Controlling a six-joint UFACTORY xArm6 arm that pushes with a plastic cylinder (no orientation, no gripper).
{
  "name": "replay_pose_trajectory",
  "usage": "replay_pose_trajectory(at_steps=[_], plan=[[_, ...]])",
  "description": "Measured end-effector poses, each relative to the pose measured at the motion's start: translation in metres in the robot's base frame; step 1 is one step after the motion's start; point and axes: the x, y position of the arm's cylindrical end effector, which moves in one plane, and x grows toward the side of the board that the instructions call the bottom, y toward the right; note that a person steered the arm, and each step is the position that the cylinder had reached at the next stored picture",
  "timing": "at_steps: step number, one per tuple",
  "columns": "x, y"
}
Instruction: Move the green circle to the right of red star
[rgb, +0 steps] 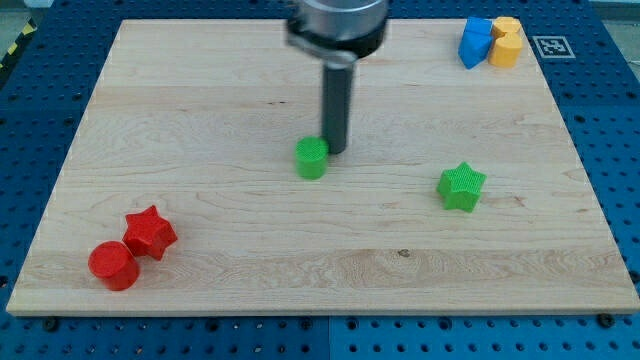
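- Since the green circle (312, 157) must end right of the red star (150, 232), my tip (334, 151) is set touching its upper-right edge, mid-board.
- No gripper is fitted; nothing is clamped.
- A push toward the view's lower left is judged intended.

Red circle (112, 266) bottom left; green star (461, 186) right; blue block (475, 43), orange block (506, 42) touching, top right

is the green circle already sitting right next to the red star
No, the green circle sits mid-board by my tip, far from the red star.
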Motion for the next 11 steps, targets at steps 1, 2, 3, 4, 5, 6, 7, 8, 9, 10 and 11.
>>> replay_pose_trajectory(at_steps=[1,2,3,4,5,6,7,8,9,10,11], plan=[[0.021,-0.017],[0.004,-0.017],[0.011,-0.029],[0.045,-0.048],[0.064,-0.067],[0.040,-0.067],[0.040,-0.045],[0.064,-0.034],[0.087,-0.075],[0.087,-0.090],[0.077,-0.068]])
